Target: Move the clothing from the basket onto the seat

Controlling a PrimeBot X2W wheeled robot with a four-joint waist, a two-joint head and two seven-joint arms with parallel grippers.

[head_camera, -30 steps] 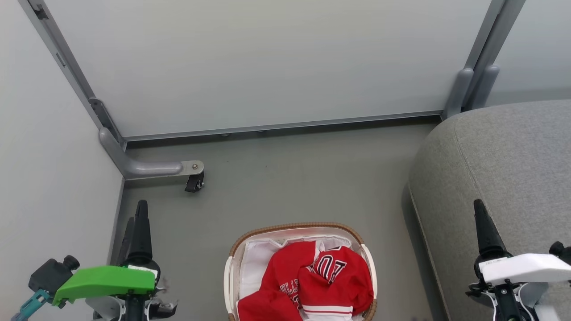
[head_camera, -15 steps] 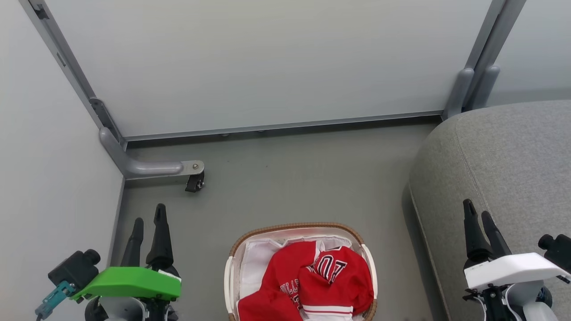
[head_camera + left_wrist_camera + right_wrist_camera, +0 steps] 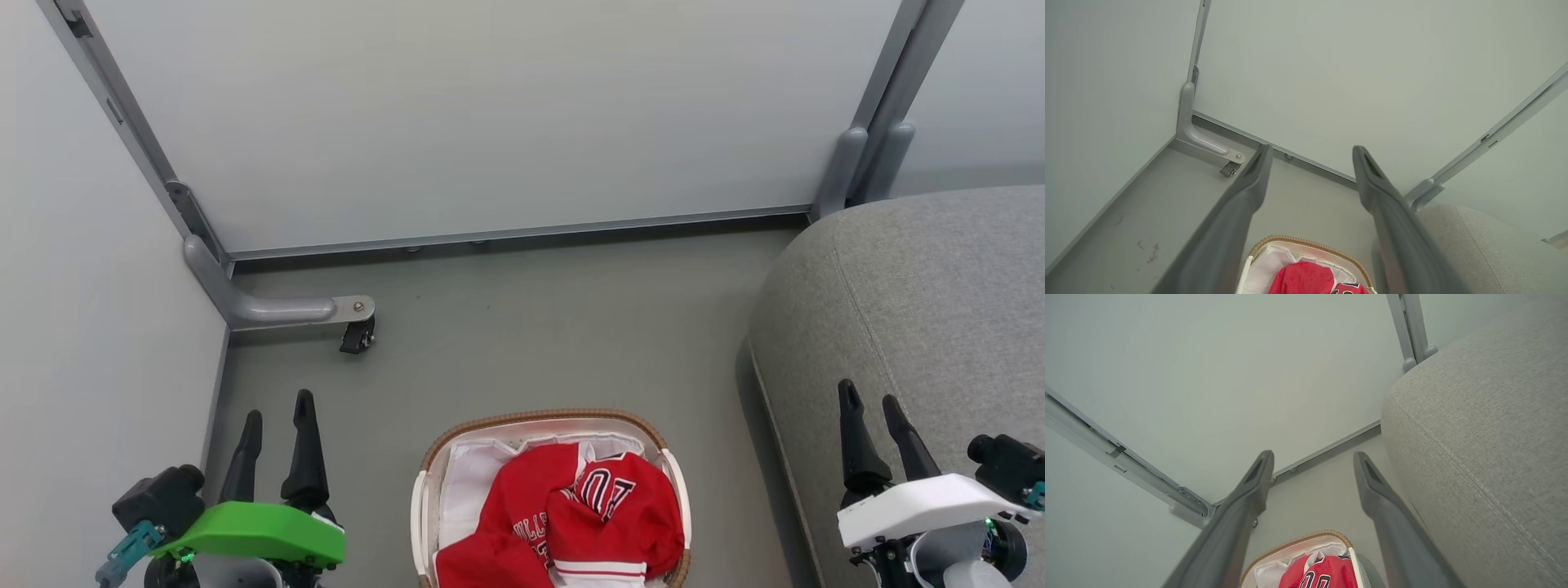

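The clothing (image 3: 563, 514) is being held in the basket (image 3: 539, 415) at bottom centre, between the left gripper (image 3: 279, 407), lower left, and the right gripper (image 3: 868, 394), lower right by the seat (image 3: 922, 310); both are being held spread and empty, about equally near.

Basket (image 3: 543, 416) holds red clothing (image 3: 555, 510)

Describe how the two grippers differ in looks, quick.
The left gripper has two long, tapered dark fingers, a bright green cover and a black camera module with a teal connector. The right gripper has the same dark fingers, a white cover and its own black camera.
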